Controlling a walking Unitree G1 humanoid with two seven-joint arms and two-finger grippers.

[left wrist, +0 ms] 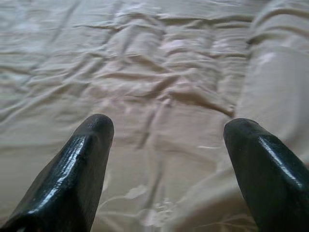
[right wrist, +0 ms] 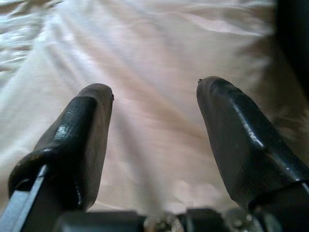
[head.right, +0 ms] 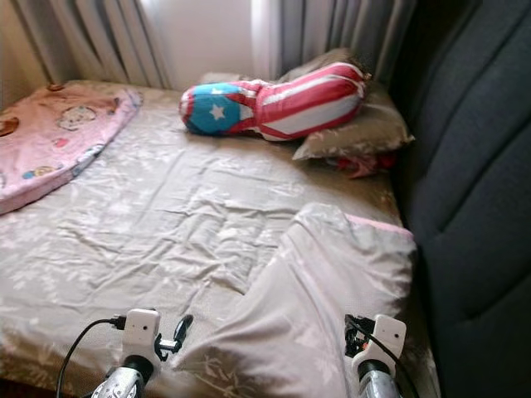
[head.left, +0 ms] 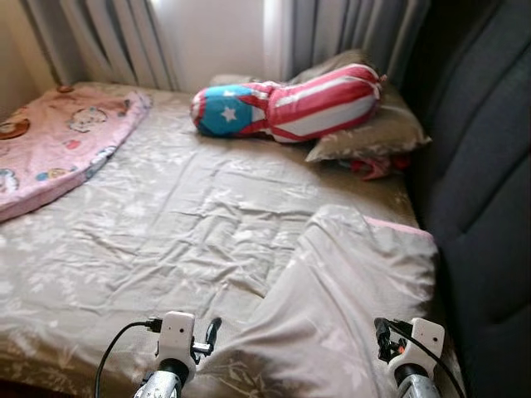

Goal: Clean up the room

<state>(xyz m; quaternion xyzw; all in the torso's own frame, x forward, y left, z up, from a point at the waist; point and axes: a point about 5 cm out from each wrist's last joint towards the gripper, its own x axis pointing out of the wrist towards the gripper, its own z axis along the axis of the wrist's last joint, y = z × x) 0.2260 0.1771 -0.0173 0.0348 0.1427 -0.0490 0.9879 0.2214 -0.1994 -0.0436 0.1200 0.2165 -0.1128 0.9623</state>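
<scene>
A bed with a wrinkled beige floral sheet [head.left: 182,224] lies in front of me. A folded beige blanket [head.left: 340,290] with a pink edge rests on its near right part. My left gripper [left wrist: 169,128] hovers open above the sheet by the blanket's left edge, with nothing between its fingers [left wrist: 91,145]. My right gripper [right wrist: 154,94] hangs open over the blanket's top, also holding nothing. Both wrists [head.left: 176,336] [head.left: 415,340] show at the near edge of the bed in the eye views.
A stars-and-stripes bolster [head.left: 286,104] leans on a beige pillow [head.left: 373,133] at the head. A pink cartoon blanket [head.left: 58,141] lies at the far left. A dark padded headboard [head.left: 489,191] runs along the right. Grey curtains [head.left: 124,37] hang behind.
</scene>
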